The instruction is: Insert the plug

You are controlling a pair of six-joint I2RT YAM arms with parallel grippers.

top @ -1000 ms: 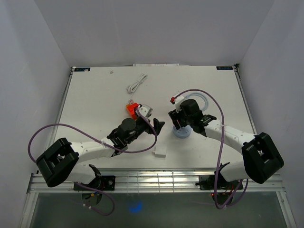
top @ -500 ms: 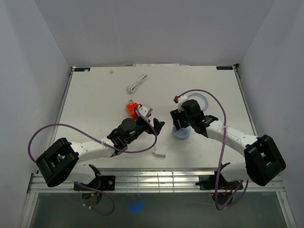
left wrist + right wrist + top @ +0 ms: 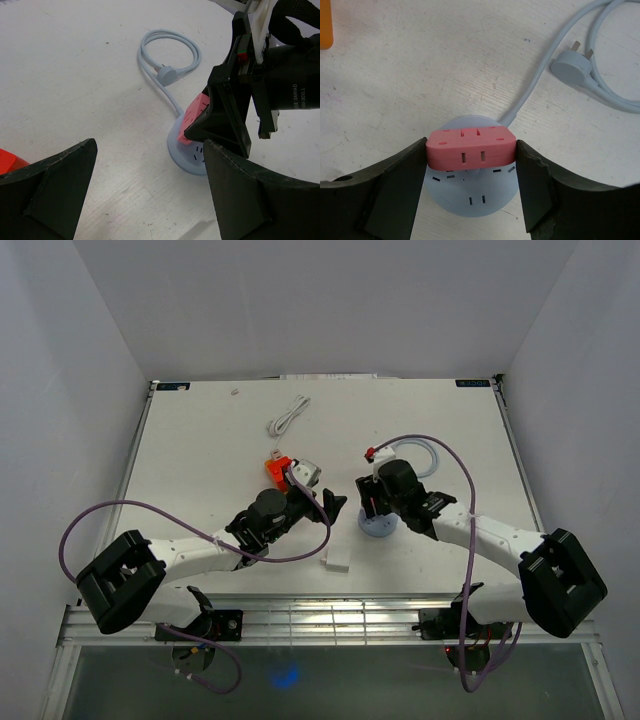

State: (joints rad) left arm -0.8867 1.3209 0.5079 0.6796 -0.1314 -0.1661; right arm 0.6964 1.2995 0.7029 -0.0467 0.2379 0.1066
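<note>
1. Against a second ago: right gripper [image 3: 470,155] and its wrist shifted slightly left and toward the near edge, now directly over the socket disc [image 3: 470,202]; right elbow swung further out to the right; more of the pale blue cord [image 3: 415,448] uncovered behind the wrist.
2. Left gripper [image 3: 150,190]: same place as before, jaws wide apart, holding nothing, just left of the socket disc.
3. Right gripper: clamped on the pink plug [image 3: 470,146], one finger at each short end.
4. Pink plug: over the top face of the socket disc, tilted in the left wrist view; pushed in or only touching, cannot tell.
5. Socket disc: flat on the table [image 3: 200,460], several slot pairs bare on the near half of its face; pale blue cord leaving its far side, looping round to a round plug head [image 3: 572,67] lying loose on the table.
6. Elsewhere on the table: orange block [image 3: 274,469] beside the left wrist, white block [image 3: 336,561] near the front edge, coiled white cable [image 3: 288,416] toward the far side.
</note>
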